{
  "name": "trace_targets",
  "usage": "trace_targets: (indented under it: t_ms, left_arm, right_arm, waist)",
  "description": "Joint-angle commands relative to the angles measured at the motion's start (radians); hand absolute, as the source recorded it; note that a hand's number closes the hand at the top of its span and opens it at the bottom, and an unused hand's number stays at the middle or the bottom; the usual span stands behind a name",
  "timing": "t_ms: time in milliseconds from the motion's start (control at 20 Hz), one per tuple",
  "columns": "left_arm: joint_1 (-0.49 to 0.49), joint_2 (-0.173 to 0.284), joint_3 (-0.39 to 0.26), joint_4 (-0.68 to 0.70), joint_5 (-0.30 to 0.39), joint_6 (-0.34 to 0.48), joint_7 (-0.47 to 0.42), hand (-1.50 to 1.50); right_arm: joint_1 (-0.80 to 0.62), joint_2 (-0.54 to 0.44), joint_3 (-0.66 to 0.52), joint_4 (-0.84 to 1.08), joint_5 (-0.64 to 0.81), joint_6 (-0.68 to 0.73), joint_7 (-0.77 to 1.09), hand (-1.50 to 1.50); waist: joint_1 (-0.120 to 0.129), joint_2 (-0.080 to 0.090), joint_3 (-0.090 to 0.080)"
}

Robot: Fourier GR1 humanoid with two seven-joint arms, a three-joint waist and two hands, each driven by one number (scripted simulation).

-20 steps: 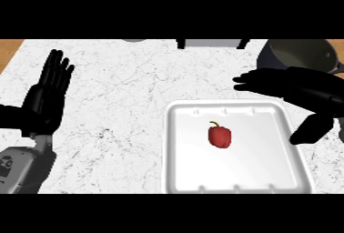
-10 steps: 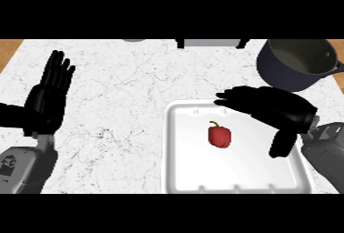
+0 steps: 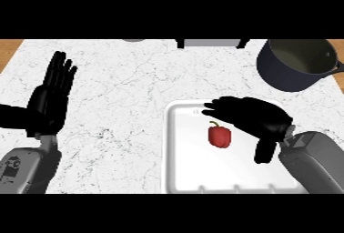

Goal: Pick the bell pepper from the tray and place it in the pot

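A red bell pepper (image 3: 220, 136) with a green stem lies in the middle of the white tray (image 3: 184, 173). My right hand (image 3: 259, 119) hovers over the tray just right of and above the pepper, palm down, fingers spread and relaxed, holding nothing. Its thumb points down at the pepper's right. The dark grey pot (image 3: 297, 63) stands at the back right of the counter, beyond the tray. My left hand (image 3: 50, 98) rests open at the left, fingers up.
The white marble counter (image 3: 128, 82) stretches between the left hand and the tray. A grey object (image 3: 208, 43) sits at the back edge. A wooden surface shows beyond the counter's corners.
My right hand has moved left and toward me, from beside the pot to over the tray by the pepper. The pot is now uncovered. The left hand stays still.
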Motion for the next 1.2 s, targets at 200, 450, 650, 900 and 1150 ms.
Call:
trace_targets:
  t_ms: [200,450,650,900,1150]
  left_arm:
    - [-0.02,-0.033,0.029,-0.018,-0.055,-0.005,0.048,0.0]
    - [0.019,-0.034,0.064,-0.015,-0.041,-0.046,0.009,0.0]
    - [0.052,-0.003,0.087,-0.132,-0.015,-0.097,0.108,0.0]
    - [-0.016,-0.065,0.098,0.031,-0.059,-0.101,0.0,0.0]
    - [-0.001,-0.117,0.066,-0.038,-0.119,-0.04,0.052,0.0]
  right_arm:
    - [0.069,0.052,-0.017,0.055,0.156,-0.079,-0.126,-1.5]
    - [0.074,0.143,0.022,0.103,0.274,-0.126,-0.015,-1.5]
    - [0.058,0.157,-0.041,0.11,0.271,-0.048,-0.039,-1.5]
    - [0.055,0.223,-0.027,0.25,0.363,-0.177,-0.125,-1.5]
    - [0.059,0.221,-0.072,0.294,0.391,-0.18,-0.204,-1.5]
  waist:
    - [-0.001,0.0,0.0]
    - [0.0,0.0,0.0]
    - [0.002,-0.001,0.0]
    - [-0.001,0.001,0.0]
    - [0.0,0.0,0.0]
